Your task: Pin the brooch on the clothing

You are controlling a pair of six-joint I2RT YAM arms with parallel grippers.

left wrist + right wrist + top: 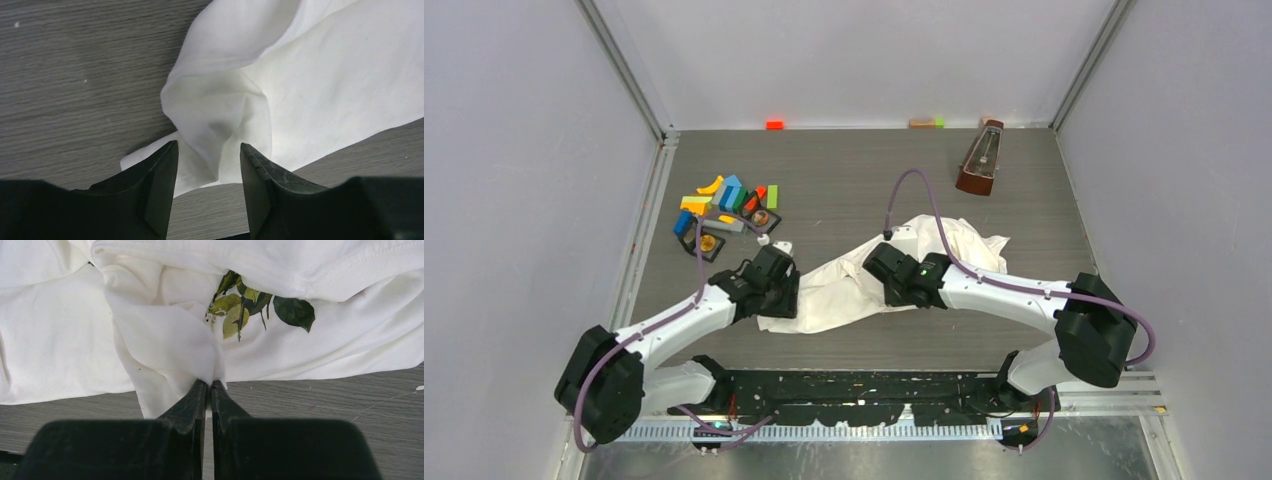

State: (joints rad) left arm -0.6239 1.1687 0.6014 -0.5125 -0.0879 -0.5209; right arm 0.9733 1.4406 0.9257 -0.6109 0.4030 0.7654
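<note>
Grey worktop (854, 170), clothing (954, 245) bunched on it. Your right tool (210, 385) is pinched on a clothing fold; left tool (207, 150) gapes around its edge. No brooch pinned yet, whole job left.

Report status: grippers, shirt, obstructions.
Left gripper open, straddling a shirt fold. Right gripper shut on shirt. Shirt bunched, print mostly hidden. Blocks apart, left of shirt.

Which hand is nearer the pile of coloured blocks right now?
Left. The left hand sits at the T-shirt's left end, just below and right of the blocks in the top view. The right hand pinches the shirt near its middle, farther right.
</note>
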